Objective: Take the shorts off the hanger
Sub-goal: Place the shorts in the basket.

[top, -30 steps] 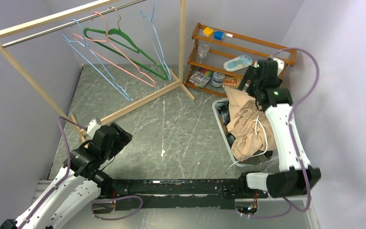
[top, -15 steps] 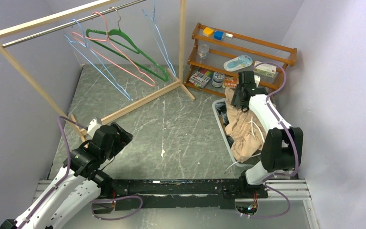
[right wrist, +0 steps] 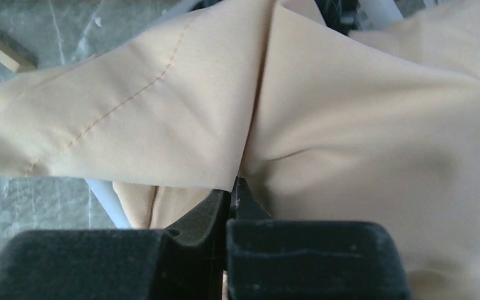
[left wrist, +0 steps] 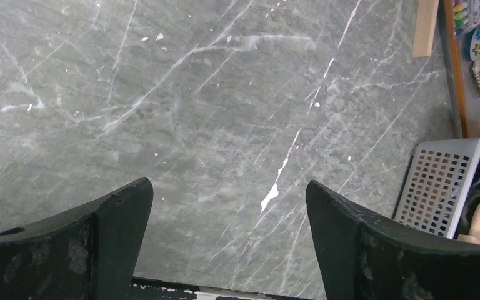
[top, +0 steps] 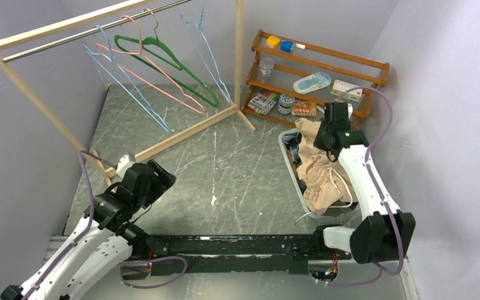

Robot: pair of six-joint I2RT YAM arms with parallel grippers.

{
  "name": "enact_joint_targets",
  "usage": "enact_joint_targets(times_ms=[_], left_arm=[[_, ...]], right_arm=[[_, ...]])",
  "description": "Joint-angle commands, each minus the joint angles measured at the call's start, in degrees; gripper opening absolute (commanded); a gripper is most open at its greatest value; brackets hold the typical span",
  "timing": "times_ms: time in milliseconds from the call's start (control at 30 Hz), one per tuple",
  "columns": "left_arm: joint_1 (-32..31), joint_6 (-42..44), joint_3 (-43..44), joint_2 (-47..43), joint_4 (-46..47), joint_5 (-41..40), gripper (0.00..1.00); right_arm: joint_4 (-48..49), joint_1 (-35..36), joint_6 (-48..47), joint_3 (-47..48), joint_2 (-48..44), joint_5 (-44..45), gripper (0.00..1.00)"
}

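Note:
Light beige shorts (top: 322, 178) with a white drawstring lie heaped in a white basket (top: 285, 153) at the right, over darker cloth. My right gripper (top: 323, 145) hangs over the top of that heap. In the right wrist view its jaws are pressed together, right gripper (right wrist: 236, 185) tips against a fold of the beige shorts (right wrist: 362, 125), with no cloth seen between them. Several wire and plastic hangers (top: 169, 62) hang bare on the rail. My left gripper (top: 161, 178) hovers low over the floor at the left, left gripper (left wrist: 228, 187) open and empty.
A wooden clothes rack (top: 37, 34) crosses the back left, its foot (top: 190, 128) lying on the grey marbled floor. A wooden shelf (top: 315, 69) with small items stands behind the basket. The basket's perforated wall (left wrist: 440, 187) shows at the left wrist view's right edge.
The right gripper went from open to shut and came down from above the shelf to the top of the beige heap, which has sunk lower. The left arm has not moved.

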Motion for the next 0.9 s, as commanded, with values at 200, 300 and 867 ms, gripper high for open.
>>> enact_joint_targets(times_ms=[200, 300, 867], left_arm=[[0.4, 1.1, -0.1, -1.3, 1.7, 0.7, 0.96], [0.3, 1.7, 1.3, -0.2, 0.9, -0.1, 0.96], [0.3, 3.0, 14.5, 1.6, -11.4, -11.4, 0.98]], right_arm=[[-8.6, -0.4, -0.3, -3.6, 9.0, -3.7, 0.04], [-9.9, -0.3, 0.1, -0.9, 15.5, -3.4, 0.08], [0.6, 1.3, 1.5, 7.3, -6.9, -5.4, 0.72]])
